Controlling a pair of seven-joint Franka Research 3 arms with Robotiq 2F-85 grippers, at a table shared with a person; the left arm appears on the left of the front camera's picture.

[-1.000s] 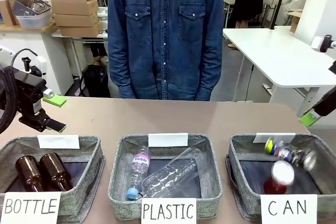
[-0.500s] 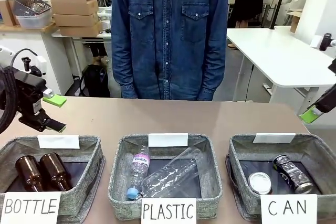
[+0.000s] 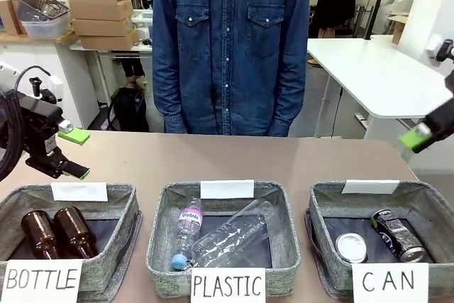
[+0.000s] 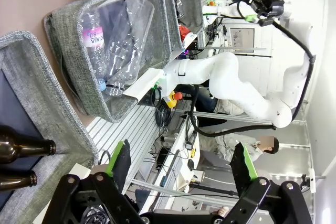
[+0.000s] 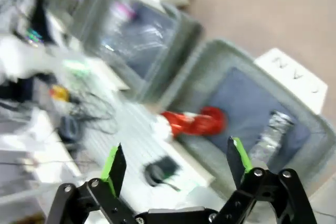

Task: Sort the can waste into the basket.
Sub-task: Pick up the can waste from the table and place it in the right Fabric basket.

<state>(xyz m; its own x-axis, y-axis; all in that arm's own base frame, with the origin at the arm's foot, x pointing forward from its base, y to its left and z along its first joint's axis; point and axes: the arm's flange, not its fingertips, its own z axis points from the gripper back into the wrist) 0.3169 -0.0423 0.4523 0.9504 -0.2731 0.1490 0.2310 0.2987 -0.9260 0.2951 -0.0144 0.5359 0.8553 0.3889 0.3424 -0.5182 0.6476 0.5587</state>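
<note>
Cans: red can [image 3: 351, 248] and black can [image 3: 399, 235] have settled in the CAN basket [image 3: 433, 207] — sorting looks complete.
Right pincer [image 3: 420, 136]: jaws apart, empty — has lifted toward the right edge.
Left pincer [image 3: 74, 152]: jaws apart, idle at left.

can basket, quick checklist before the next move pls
1. Red can inside the CAN basket: ok, its silver top faces the front camera.
2. Black can inside the same basket: ok, lying on its side.
3. Cans touching each other: cannot tell.
4. Right gripper empty: ok, fingers spread, nothing between them.
5. Left gripper empty: ok, open beside the BOTTLE basket.
6. Stray cans on the table: ok, bare tabletop behind the baskets.
</note>
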